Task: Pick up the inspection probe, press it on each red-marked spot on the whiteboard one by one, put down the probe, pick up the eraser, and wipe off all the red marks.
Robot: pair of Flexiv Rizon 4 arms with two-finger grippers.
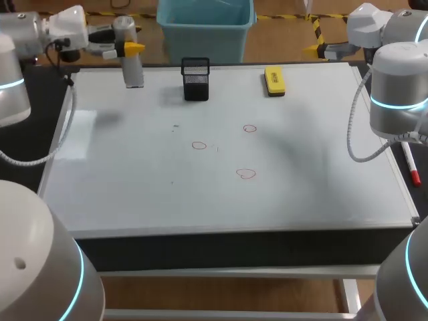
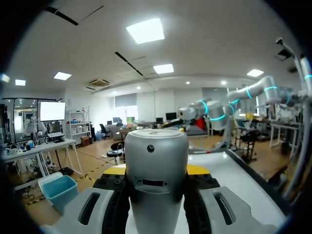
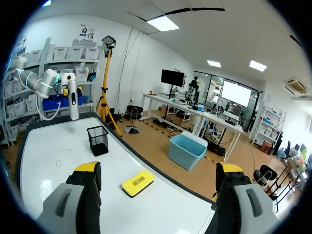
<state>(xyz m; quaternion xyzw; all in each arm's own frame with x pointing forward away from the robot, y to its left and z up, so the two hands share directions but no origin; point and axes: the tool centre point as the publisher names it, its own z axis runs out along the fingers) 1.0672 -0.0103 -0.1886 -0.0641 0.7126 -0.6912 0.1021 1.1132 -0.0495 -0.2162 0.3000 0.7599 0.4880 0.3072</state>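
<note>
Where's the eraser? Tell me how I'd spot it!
Look along the far edge of the big whiteboard. To the right of the black mesh cup standing there lies the eraser. It is a flat yellow block, the only yellow thing lying on the board.

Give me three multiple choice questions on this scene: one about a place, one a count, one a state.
1. Where is the eraser relative to the cup?
A) inside it
B) to its left
C) to its right, on the board

2. How many red marks are on the board?
A) two
B) three
C) five

3. The left tool is:
A) shut on the probe
B) open and empty
C) out of view

Answers:
1 C, the head view shows the eraser lying right of the cup.
2 B, three red loops show mid-board.
3 A, the left wrist view shows the probe clamped in it.
</note>
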